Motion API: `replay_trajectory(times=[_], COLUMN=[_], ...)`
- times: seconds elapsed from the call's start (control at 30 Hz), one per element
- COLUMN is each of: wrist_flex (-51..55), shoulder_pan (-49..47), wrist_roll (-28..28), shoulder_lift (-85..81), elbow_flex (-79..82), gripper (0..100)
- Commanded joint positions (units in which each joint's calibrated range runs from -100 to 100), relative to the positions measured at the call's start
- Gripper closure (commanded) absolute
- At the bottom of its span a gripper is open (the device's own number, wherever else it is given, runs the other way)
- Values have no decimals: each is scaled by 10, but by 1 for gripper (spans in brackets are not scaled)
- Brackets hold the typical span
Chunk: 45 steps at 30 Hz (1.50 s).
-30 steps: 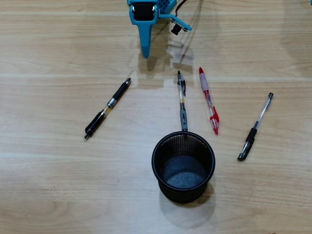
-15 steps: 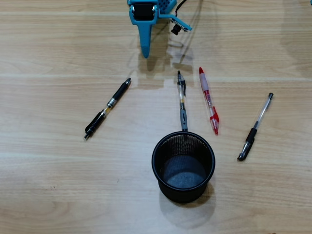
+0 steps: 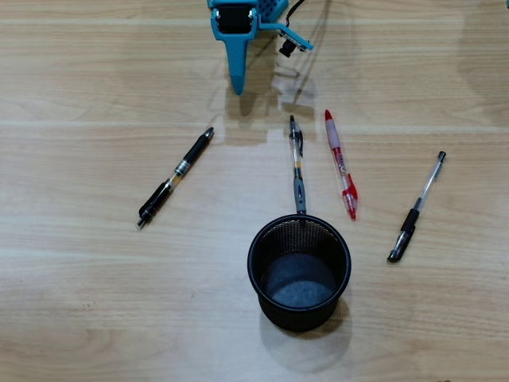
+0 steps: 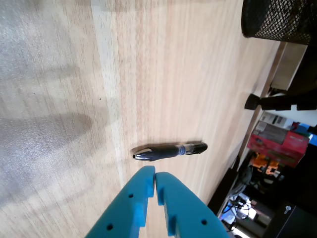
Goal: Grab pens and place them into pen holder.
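Note:
Four pens lie on the wooden table in the overhead view: a black pen with a silver band (image 3: pixel 176 177) at the left, a clear pen with grey rubber (image 3: pixel 297 164) in the middle, a red-and-white pen (image 3: pixel 340 164) beside it, and a clear pen with a black cap (image 3: pixel 417 207) at the right. The black mesh pen holder (image 3: pixel 299 272) stands upright below them, nothing in it. My blue gripper (image 3: pixel 238 86) hangs at the top, shut and holding nothing. In the wrist view the gripper (image 4: pixel 154 173) points at the black pen (image 4: pixel 169 150), a little apart from it. The holder (image 4: pixel 278 19) shows at top right.
Past the table's far edge (image 4: pixel 261 104) in the wrist view stand dark furniture and a red box (image 4: pixel 280 143). A black cable (image 3: pixel 298 48) hangs by the arm at the top of the overhead view.

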Motion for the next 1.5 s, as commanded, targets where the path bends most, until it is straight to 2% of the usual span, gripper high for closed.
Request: replay_trajectory(times=[0.0, 0.57, 0.8, 0.93, 1.1, 1.3, 1.47], wrist_flex=[2, -9, -87, -94, -89, -89, -89], shoulder_pan=[6, 28, 22, 23, 31, 25, 25], wrist_roll=[2, 0, 0, -7, -80, -227, -318], shoulder_lift=[-8, -9, -9, -9, -9, -8, 2], elbow_flex=[2, -6, -58, -111, -138, -116, -109], gripper=[98, 98, 98, 98, 98, 98, 98])
